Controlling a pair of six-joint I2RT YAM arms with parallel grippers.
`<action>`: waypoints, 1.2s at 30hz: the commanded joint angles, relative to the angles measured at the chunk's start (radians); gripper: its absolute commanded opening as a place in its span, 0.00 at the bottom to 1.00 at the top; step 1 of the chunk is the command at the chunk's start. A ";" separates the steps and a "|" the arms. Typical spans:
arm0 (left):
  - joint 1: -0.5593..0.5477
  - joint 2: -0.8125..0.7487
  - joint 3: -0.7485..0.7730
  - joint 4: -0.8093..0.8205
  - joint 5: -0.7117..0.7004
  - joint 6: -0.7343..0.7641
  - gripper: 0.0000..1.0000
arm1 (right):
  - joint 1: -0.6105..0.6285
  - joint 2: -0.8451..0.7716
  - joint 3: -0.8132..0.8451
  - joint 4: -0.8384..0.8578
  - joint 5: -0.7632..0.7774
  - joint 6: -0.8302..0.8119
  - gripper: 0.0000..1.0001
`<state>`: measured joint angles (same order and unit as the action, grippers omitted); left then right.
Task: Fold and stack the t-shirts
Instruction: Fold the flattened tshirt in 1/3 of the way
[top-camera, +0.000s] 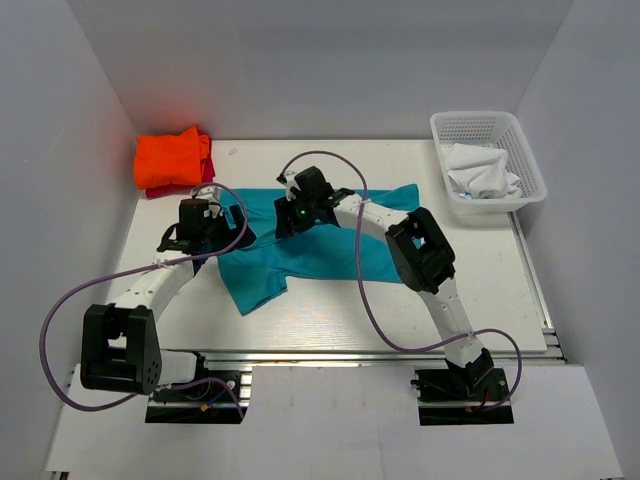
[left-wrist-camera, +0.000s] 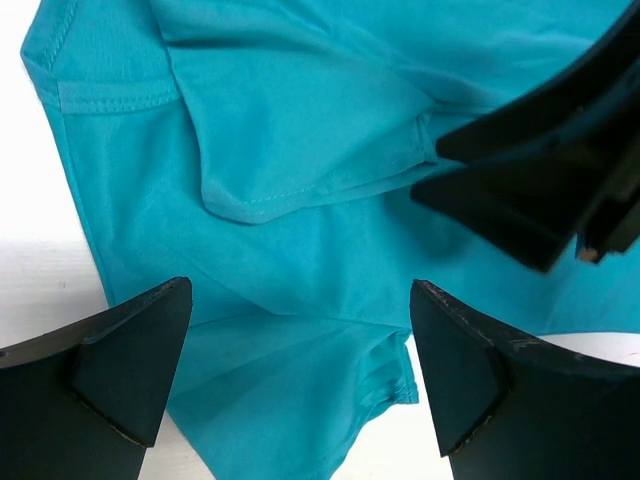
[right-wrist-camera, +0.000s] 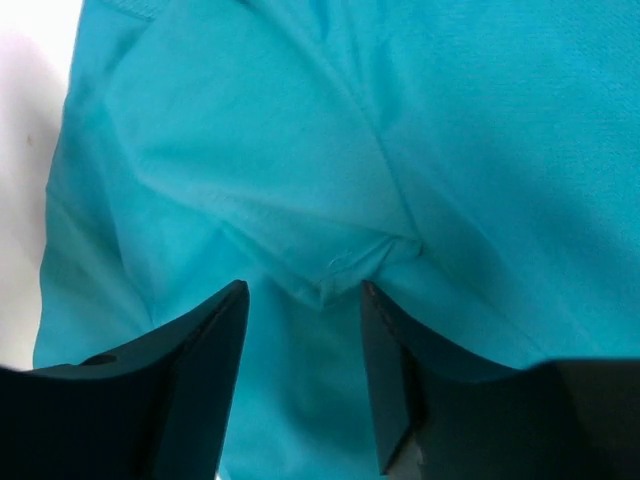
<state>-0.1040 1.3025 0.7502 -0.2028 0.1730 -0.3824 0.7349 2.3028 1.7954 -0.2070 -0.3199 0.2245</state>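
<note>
A teal-blue t-shirt (top-camera: 320, 250) lies spread and rumpled across the middle of the table. A bright orange t-shirt (top-camera: 172, 158) sits folded on a red one (top-camera: 207, 165) at the back left. My left gripper (top-camera: 200, 225) hovers open over the teal shirt's left side, with a sleeve hem below its jaws (left-wrist-camera: 300, 290). My right gripper (top-camera: 295, 205) is down on the middle of the shirt, its jaws (right-wrist-camera: 304, 290) apart at a narrower gap, with a small ridge of teal cloth (right-wrist-camera: 345, 262) just beyond the tips. The right gripper (left-wrist-camera: 530, 190) also shows in the left wrist view.
A white mesh basket (top-camera: 520, 135) at the back right holds a crumpled white cloth (top-camera: 482, 172). White walls enclose the table on three sides. Purple cables loop from both arms over the table.
</note>
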 joint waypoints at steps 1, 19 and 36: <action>0.001 -0.051 -0.011 -0.013 0.007 0.004 1.00 | 0.004 0.033 0.070 -0.026 0.035 0.027 0.54; 0.010 -0.100 -0.020 -0.023 -0.012 0.013 1.00 | 0.044 -0.095 0.021 -0.092 0.090 0.064 0.00; 0.010 -0.071 -0.009 -0.061 -0.049 0.013 1.00 | 0.043 -0.163 -0.120 -0.156 0.140 0.179 0.13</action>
<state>-0.0994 1.2358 0.7391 -0.2394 0.1482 -0.3779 0.7780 2.1780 1.6878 -0.3256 -0.1986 0.3923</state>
